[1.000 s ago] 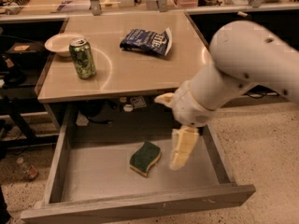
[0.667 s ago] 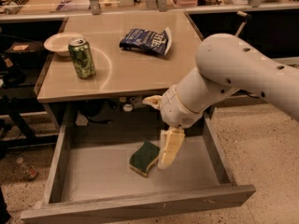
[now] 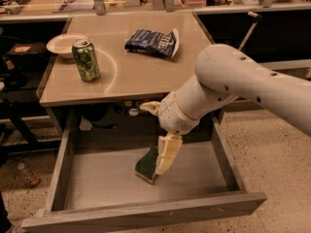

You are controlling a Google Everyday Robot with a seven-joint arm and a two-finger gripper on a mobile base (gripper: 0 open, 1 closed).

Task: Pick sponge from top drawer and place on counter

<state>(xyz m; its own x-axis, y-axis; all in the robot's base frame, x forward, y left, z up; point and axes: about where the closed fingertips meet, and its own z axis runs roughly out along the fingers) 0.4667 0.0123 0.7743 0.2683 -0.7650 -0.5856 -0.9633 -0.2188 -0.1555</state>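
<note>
Cream two-finger gripper point(image 3: 162, 167) sits centre frame inside the wide grey metal top drawer point(image 3: 97, 178), just beside the green-and-yellow sponge point(image 3: 144, 165); can't tell its grip.

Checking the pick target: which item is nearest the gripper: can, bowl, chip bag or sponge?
The sponge, alone in the open drawer beside the gripper; the others sit up on the counter.

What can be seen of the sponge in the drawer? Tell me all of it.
The sponge is a small pad with a dark green face over yellow foam that shows along its lower edge. It looks tilted, green face toward the camera, near the middle of the floor of the open top drawer. The gripper reaches down beside it and covers its right side.
</note>
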